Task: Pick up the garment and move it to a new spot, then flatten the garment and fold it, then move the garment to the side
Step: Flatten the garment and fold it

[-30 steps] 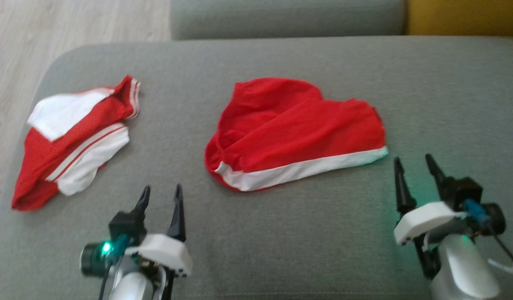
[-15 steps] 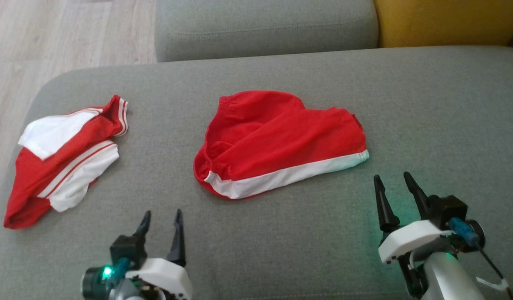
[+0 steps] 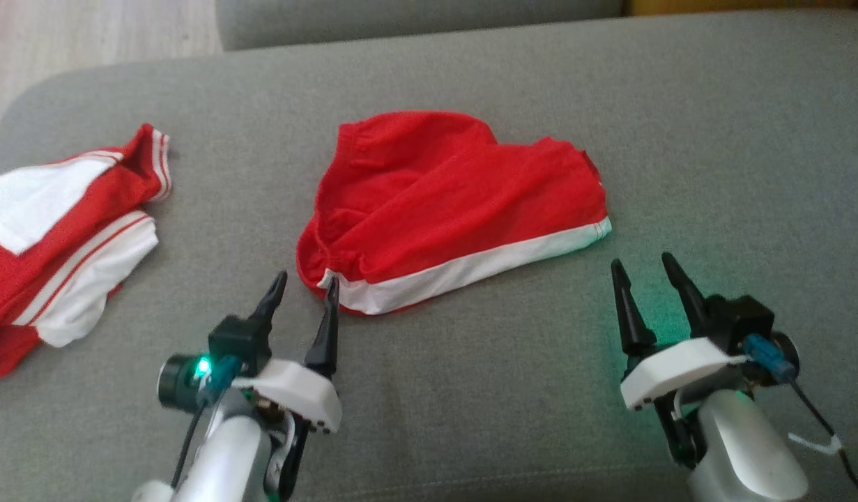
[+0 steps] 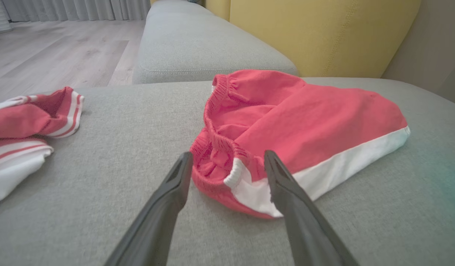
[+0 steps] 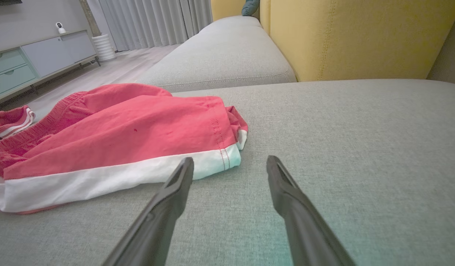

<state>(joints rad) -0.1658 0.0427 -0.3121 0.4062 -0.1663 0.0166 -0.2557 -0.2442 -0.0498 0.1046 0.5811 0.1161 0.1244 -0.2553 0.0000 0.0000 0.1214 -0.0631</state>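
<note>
The left gripper (image 3: 307, 279) stands with its fingers spread. In the left wrist view they bracket the elastic waistband corner of the garment (image 3: 456, 202), with nothing pinched yet. The right gripper (image 3: 641, 261) is equally spread and hangs just short of the garment's far white-banded corner, over bare sofa cushion (image 3: 470, 404). The garment, red shorts with a white stripe, lies rumpled and loosely doubled near the middle of the cushion, well apart from a second red-and-white garment (image 3: 59, 230) at the left edge. Judging by this, the task is barely begun: the pick-up is only being lined up, and moving, flattening, folding and setting aside all remain. Compared with half a second ago, the head camera has shifted, but the left gripper has also advanced from well short of the waistband to right at it, while the right gripper has edged only slightly closer.
</note>
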